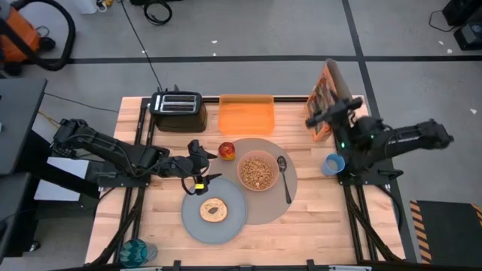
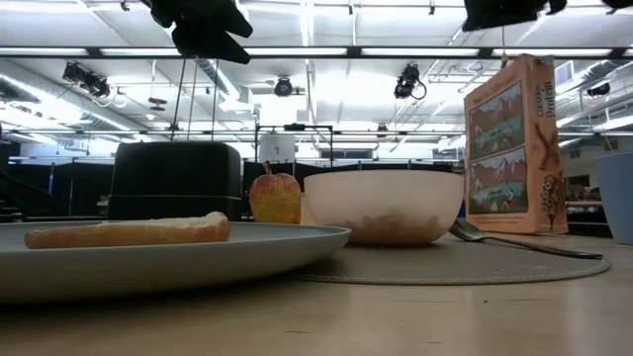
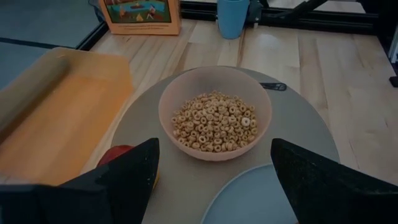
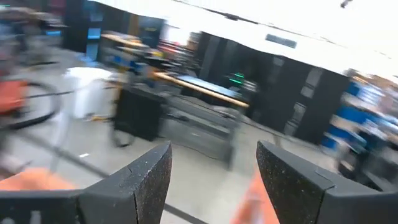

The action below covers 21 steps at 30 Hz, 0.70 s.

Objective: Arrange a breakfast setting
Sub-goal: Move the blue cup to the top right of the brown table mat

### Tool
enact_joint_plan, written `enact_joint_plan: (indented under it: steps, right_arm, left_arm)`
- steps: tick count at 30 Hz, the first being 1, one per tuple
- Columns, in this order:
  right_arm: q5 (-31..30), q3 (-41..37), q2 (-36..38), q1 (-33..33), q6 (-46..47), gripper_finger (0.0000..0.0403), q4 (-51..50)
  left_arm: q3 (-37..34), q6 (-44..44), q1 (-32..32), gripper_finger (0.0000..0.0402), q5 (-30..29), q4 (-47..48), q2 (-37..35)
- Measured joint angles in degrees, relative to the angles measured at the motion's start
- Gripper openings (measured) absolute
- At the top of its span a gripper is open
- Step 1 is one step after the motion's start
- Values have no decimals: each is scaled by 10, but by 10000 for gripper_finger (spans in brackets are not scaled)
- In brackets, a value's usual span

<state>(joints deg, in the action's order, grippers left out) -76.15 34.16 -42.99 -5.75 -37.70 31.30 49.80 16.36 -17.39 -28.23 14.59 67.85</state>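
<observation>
The setting looks close to done. A round placemat (image 1: 265, 205) lies at the middle of the table, and on it sit a pink bowl (image 1: 257, 171) filled with cereal and, just to the bowl's right, a spoon (image 1: 285, 178). A grey plate (image 1: 214, 211) overlaps the placemat's near left edge and carries a bagel (image 1: 214, 209). An apple (image 1: 227, 150) sits at the placemat's far left edge, near the bowl. A blue cup (image 1: 333, 164) stands off the placemat to the right, well apart from the bowl, so moving it closer may be what is left. The left gripper (image 1: 202, 167) hovers over the table between the apple and the plate, its fingers (image 3: 127, 177) spread wide and holding nothing. The right gripper (image 1: 324, 117) is raised beside the cereal box (image 1: 326, 99) at the far right, its fingers parted and empty in the wrist view. A toaster (image 1: 178, 111) and an orange board (image 1: 246, 115) sit along the far edge.
</observation>
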Motion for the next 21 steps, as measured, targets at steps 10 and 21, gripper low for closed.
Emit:
enact_joint_plan:
  steps: [10,21]
  right_arm:
    - [-70,0,-96,-286,-14,242,-1]
    - [265,6,-194,-379,383,240,-163]
  left_arm:
    - [0,-3,0,318,0,-24,0]
    - [0,-1,-15,318,0,-78,0]
